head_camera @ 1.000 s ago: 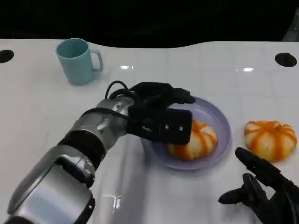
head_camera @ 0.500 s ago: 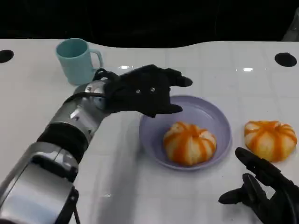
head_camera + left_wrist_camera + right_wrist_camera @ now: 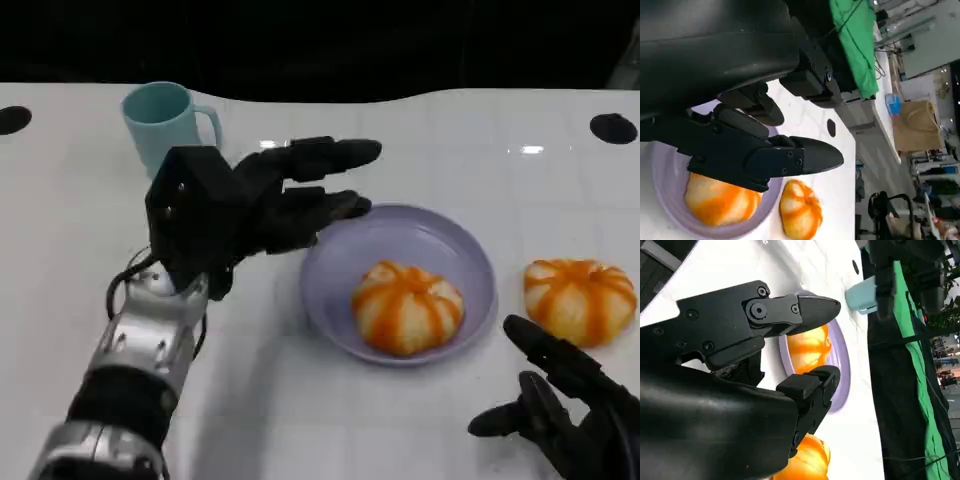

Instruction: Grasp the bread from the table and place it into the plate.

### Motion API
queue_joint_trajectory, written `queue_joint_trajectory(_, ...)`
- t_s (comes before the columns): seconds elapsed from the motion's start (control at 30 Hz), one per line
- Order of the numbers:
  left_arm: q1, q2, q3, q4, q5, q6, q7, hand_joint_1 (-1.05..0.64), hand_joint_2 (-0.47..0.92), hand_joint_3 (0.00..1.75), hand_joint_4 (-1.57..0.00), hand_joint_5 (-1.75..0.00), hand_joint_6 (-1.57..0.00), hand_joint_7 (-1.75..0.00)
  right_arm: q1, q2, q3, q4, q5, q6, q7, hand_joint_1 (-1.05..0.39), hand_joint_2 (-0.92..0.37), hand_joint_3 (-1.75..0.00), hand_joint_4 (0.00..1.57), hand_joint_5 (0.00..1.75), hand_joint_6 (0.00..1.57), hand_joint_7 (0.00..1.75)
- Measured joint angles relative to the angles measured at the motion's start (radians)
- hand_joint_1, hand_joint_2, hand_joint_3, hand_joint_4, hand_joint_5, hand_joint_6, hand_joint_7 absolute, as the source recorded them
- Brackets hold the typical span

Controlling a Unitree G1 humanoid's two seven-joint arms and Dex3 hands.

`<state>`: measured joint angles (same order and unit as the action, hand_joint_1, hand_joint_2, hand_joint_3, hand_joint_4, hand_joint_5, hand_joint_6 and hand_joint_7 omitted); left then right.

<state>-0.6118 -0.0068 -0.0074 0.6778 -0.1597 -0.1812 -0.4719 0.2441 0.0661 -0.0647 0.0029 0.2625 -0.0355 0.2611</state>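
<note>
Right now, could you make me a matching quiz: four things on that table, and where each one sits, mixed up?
Things:
1. mug
2. bread in the plate
3. second bread
4. left hand

Places:
A. on the bare table, right of the plate
B. raised, left of the plate
C. far left of the table
D. inside the purple plate

Pairs: 1-C, 2-D, 3-A, 4-B
</note>
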Motion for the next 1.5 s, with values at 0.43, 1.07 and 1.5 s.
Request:
queue_joint_trajectory(0.43,0.389,-0.035,0.145,-0.582,-0.424,0.580,0.024,-0.54,0.92,0.46,-0.58,-1.74,-0.48,-1.46,0.009,-0.003,-0.001,-0.014,-0.002,0.003,-0.001,-0.76,-0.92,-0.33,0.80,1.02,1.08,0.15)
queue_joint_trajectory(1.07,0.689,-0.031,0.145,-0.901,-0.482,0.747,0.171,-0.49,0.92,0.55,-0.63,-1.75,-0.39,-1.74,0.027,-0.004,0.000,-0.041,0.002,0.023,0.000,-0.75,-0.92,-0.33,0.79,1.01,1.07,0.16)
queue_joint_trajectory(1.5,0.758,-0.028,0.117,-0.942,-0.481,0.782,0.225,-0.46,0.92,0.56,-0.59,-1.75,-0.34,-1.74,0.044,-0.014,-0.001,-0.062,0.005,0.040,0.000,-0.76,-0.92,-0.34,0.79,1.01,1.07,0.16)
